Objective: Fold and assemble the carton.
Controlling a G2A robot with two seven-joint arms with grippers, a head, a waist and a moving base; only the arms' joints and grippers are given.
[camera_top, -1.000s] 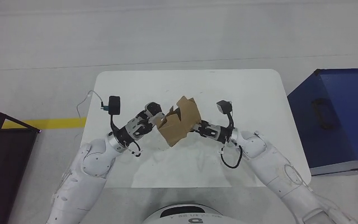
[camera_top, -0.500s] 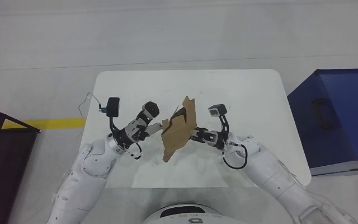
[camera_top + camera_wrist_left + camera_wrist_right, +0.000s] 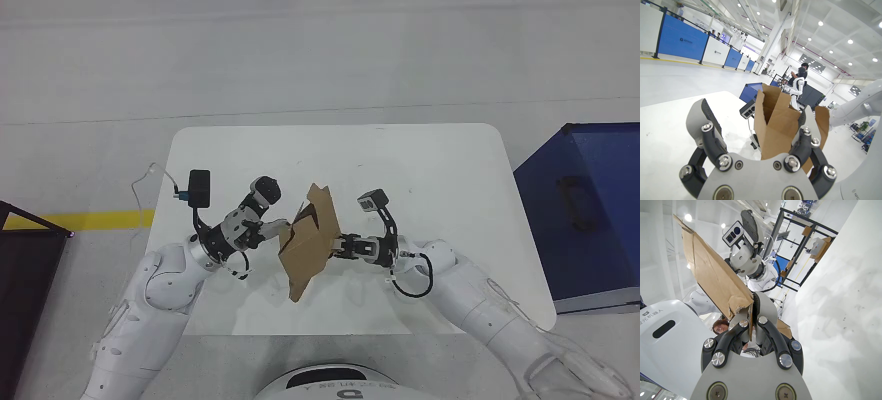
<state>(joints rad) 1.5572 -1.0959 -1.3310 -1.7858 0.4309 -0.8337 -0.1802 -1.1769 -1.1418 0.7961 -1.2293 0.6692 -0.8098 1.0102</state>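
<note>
Over the middle of the table (image 3: 440,170), the carton (image 3: 305,245) has been turned on edge, pinched by the right claw (image 3: 751,306). The left claw (image 3: 755,106) is spread wide, so flaps are not folded yet.

Carton (image 3: 776,130) bottom hidden behind left tool (image 3: 754,104) body, right tool (image 3: 337,245) fingertips — too small from above

White glossy arms (image 3: 165,285), black cables (image 3: 410,291), silver-screwed grey fingers (image 3: 694,113) with ribbed black pads (image 3: 712,118)
</note>
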